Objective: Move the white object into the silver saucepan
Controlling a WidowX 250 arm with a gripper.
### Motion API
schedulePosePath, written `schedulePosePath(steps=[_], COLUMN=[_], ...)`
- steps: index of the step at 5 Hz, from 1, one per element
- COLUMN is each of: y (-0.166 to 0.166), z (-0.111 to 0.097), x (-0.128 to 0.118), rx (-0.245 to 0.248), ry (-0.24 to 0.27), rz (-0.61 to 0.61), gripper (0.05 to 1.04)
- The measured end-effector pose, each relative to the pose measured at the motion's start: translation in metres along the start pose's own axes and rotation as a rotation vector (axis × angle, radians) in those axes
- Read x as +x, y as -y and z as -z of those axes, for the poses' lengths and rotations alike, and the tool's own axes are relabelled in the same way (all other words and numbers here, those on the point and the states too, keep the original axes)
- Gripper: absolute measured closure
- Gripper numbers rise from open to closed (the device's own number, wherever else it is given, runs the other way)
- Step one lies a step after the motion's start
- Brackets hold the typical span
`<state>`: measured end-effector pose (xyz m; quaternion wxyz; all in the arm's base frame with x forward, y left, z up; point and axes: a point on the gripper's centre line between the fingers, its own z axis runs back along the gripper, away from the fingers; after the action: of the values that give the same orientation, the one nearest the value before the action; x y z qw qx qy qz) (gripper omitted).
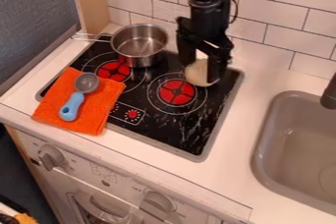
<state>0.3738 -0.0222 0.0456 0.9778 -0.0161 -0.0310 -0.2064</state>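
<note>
The claw [201,67] hangs down at the back right of the black stove top [187,132], right at the white object [196,77] — a rounded, cream-toned thing that partly shows below and between its dark parts. Whether the claw is grasping it or released, I cannot tell. The silver saucepan [136,61] stands upright at the back left of the stove top, just beside the claw, its handle [91,37] pointing left. An orange cloth [94,112] lies over the stove top's left part, with a blue-handled spoon [72,104] on it. To the right, a grey sink [260,144] is set into the white bench [226,169] — a dark faucet [329,94] beside it.
</note>
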Motion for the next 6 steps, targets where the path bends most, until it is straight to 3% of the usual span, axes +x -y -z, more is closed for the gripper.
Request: schedulePosePath(steps=[1,2,4,5,6], y=[-0.003,-0.007,-0.005,-0.018,-0.076], z=[0.015,0.034,0.034,-0.005,-0.052], x=[0.014,0.014,0.007,0.006,-0.006], rx=[-0.019,-0.020,-0.009,-0.016,0.039], ry=[-0.012,-0.061,-0.053,0.015,0.108], rz=[-0.005,-0.007,0.006,-0.040,-0.224], gripper=[0.082,0.127,0.238,0.239,0.239])
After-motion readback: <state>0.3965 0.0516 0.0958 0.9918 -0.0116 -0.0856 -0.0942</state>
